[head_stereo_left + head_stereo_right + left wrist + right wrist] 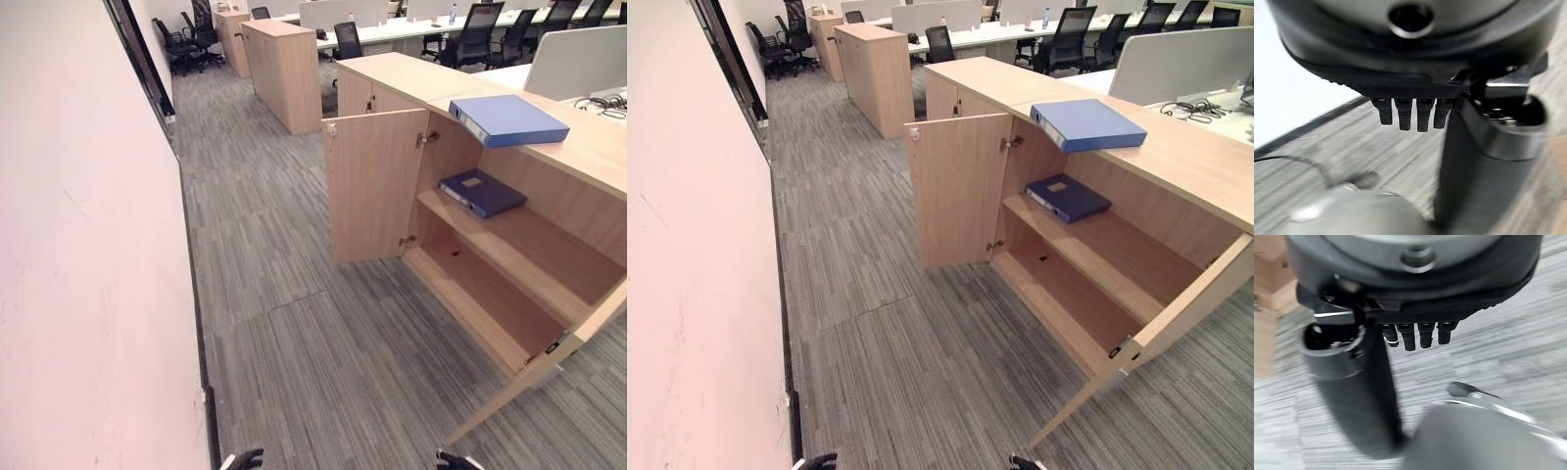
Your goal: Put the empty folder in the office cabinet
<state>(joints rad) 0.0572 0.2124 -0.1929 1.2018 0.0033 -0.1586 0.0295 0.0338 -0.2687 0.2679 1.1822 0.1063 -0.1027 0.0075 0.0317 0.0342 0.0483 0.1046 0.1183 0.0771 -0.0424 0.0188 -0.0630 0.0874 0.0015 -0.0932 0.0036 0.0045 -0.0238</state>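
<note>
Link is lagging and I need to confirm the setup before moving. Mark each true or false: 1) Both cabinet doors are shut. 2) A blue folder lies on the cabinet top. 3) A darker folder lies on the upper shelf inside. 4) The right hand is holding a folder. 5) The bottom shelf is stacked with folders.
1) False: both doors of the office cabinet stand open.
2) True: the light blue folder lies there, overhanging the front edge.
3) True: the dark blue folder lies flat on it.
4) False: the right hand hangs open over carpet; so does the left hand.
5) False: the bottom shelf holds no folders.
</note>
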